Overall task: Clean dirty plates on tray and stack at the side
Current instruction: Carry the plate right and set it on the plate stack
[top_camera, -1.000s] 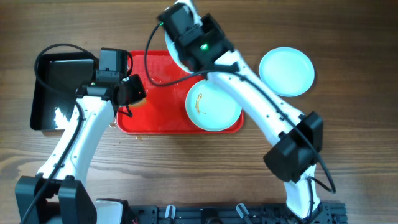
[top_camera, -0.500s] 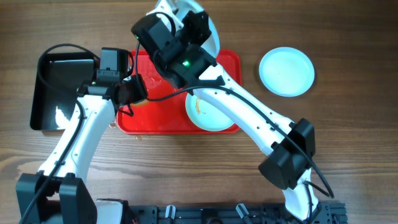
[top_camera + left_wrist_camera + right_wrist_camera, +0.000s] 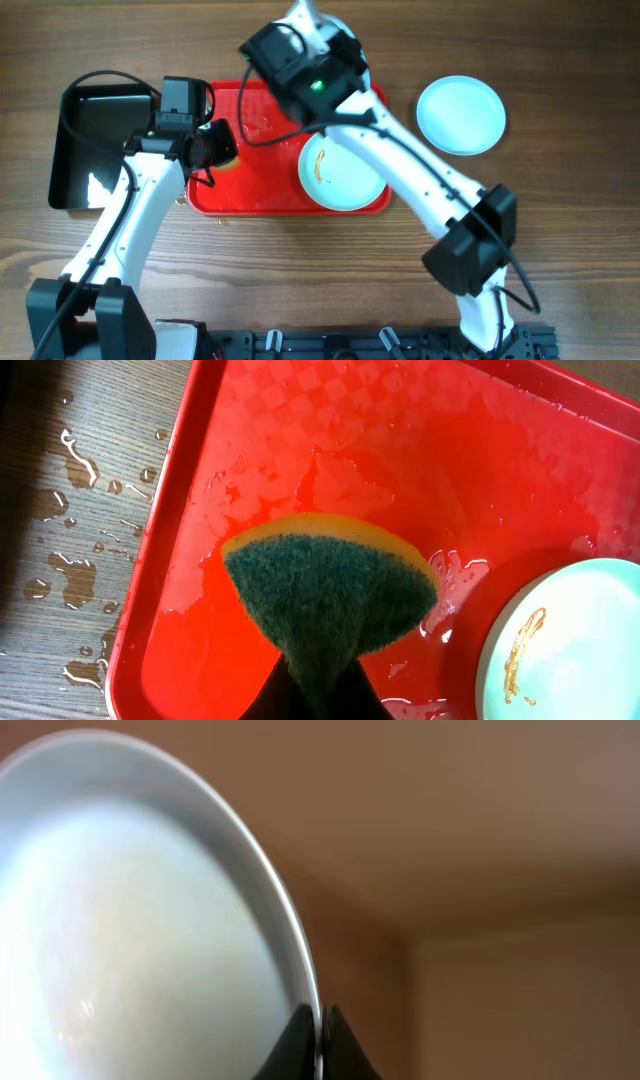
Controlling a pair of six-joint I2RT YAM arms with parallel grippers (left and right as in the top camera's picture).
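white plate (image 3: pixel 120 940) stands nearly on edge, rim pinched in right tool (image 3: pixel 320 1025).

The tray (image 3: pixel 520 470) is glossy red plastic, wet, faintly chequered toward the frame's top. The sponge (image 3: pixel 330 595) has a rough green scouring face over yellow foam. The tabletop (image 3: pixel 60 510) is matt grained wood. The plate (image 3: pixel 590 650) looks smooth, glossy.

A tray (image 3: pixel 255 185) sits mid-table with a pan (image 3: pixel 95 140) just off its left end and one plate (image 3: pixel 460 115) lying on the table (image 3: pixel 560 220) well apart to its right, while a second plate (image 3: pixel 343 170) rests in the tray's right half, a sponge (image 3: pixel 330 595) hangs over its left half, and a third plate (image 3: pixel 150 920) is lifted above its far edge.
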